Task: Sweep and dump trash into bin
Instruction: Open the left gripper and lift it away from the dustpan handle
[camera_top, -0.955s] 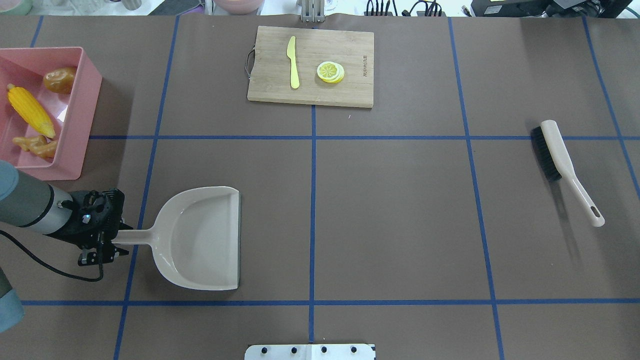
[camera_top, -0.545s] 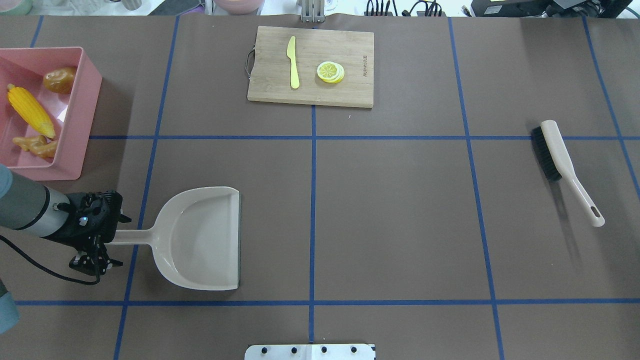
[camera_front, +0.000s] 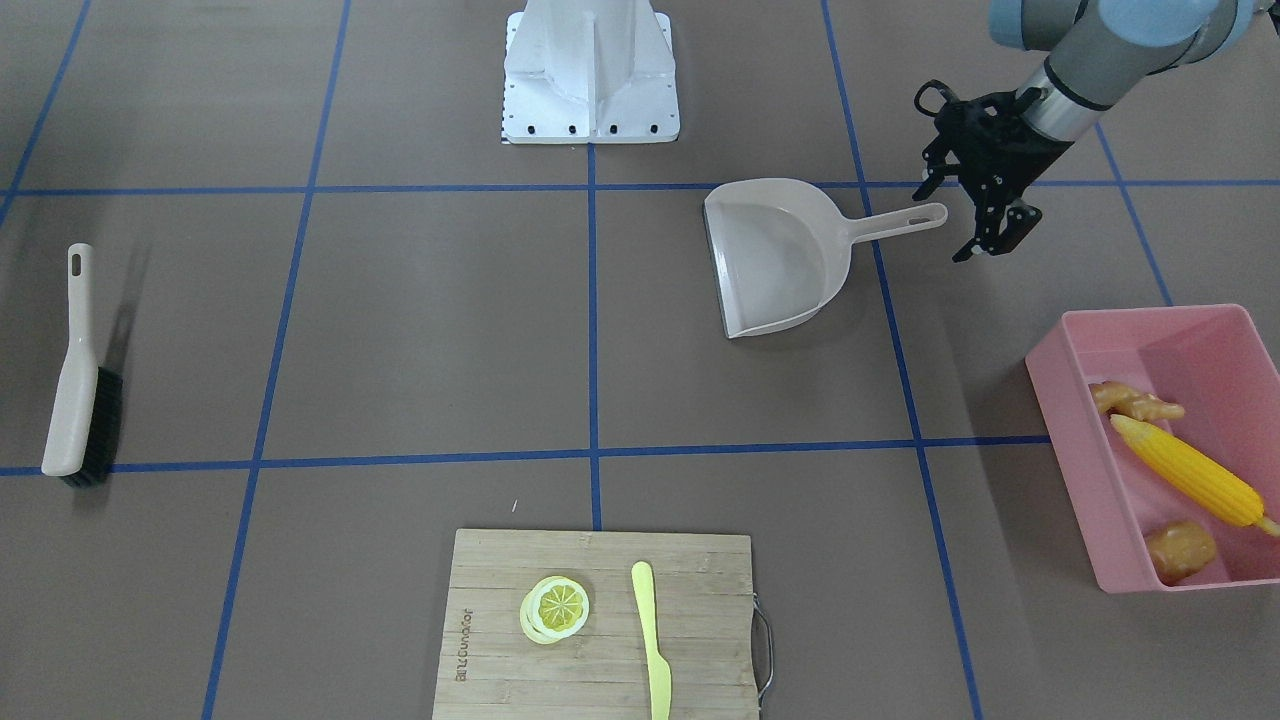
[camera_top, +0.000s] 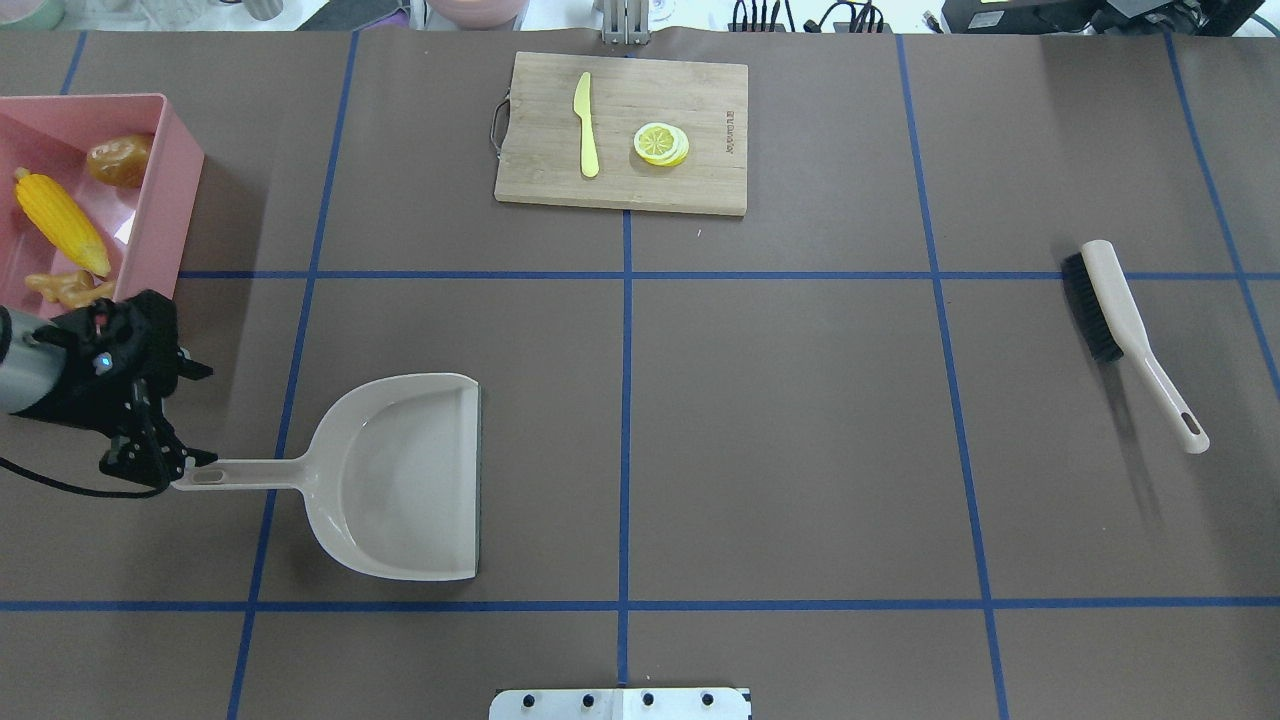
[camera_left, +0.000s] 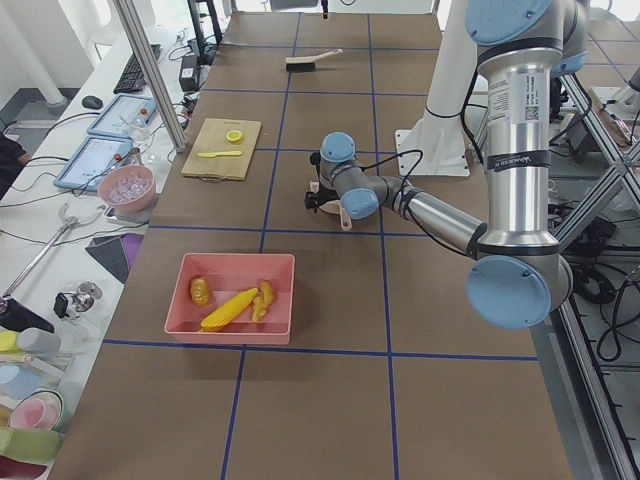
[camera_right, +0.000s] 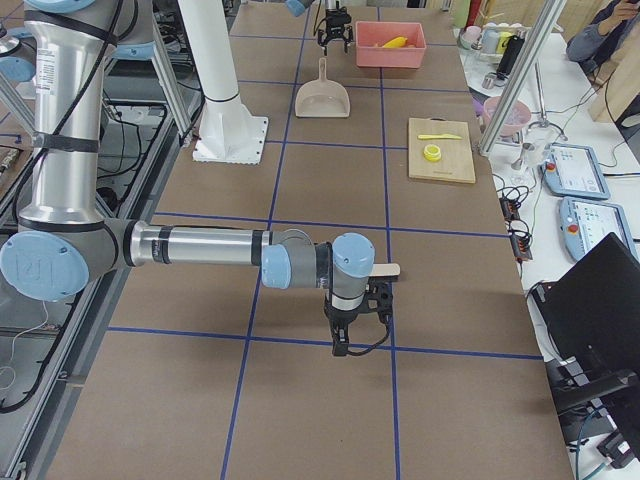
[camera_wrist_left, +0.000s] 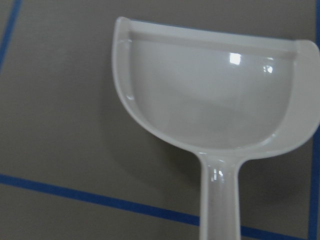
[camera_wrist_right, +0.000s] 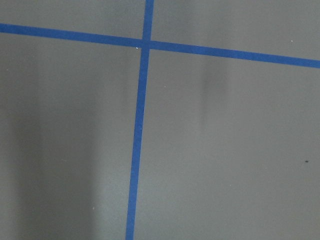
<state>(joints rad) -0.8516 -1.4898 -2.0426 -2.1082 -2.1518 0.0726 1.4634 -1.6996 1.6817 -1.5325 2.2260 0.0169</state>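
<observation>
The pink bin (camera_top: 160, 215) stands at the table's far left and also shows in the front view (camera_front: 1075, 460). In it lie the yellow corn cob (camera_top: 60, 222) (camera_front: 1190, 482), the tan ginger root (camera_top: 70, 288) (camera_front: 1135, 403) and the brown potato (camera_top: 120, 160) (camera_front: 1180, 550). The beige dustpan (camera_top: 400, 480) (camera_front: 780, 250) lies empty on the table. My left gripper (camera_top: 190, 415) (camera_front: 950, 222) is open and empty, just off the end of the dustpan's handle (camera_top: 205, 477). My right gripper (camera_right: 355, 320) shows only in the right side view; it is open and empty.
A brush (camera_top: 1120, 320) lies at the right of the table. A wooden cutting board (camera_top: 700, 180) at the far middle bears a pale yellow knife (camera_top: 586, 125) and lemon slices (camera_top: 661, 143). The robot's base plate (camera_top: 620, 703) is at the near edge.
My left gripper has opened, let go of the dustpan's handle and drawn back left, toward the bin. The dustpan has stayed in place.
</observation>
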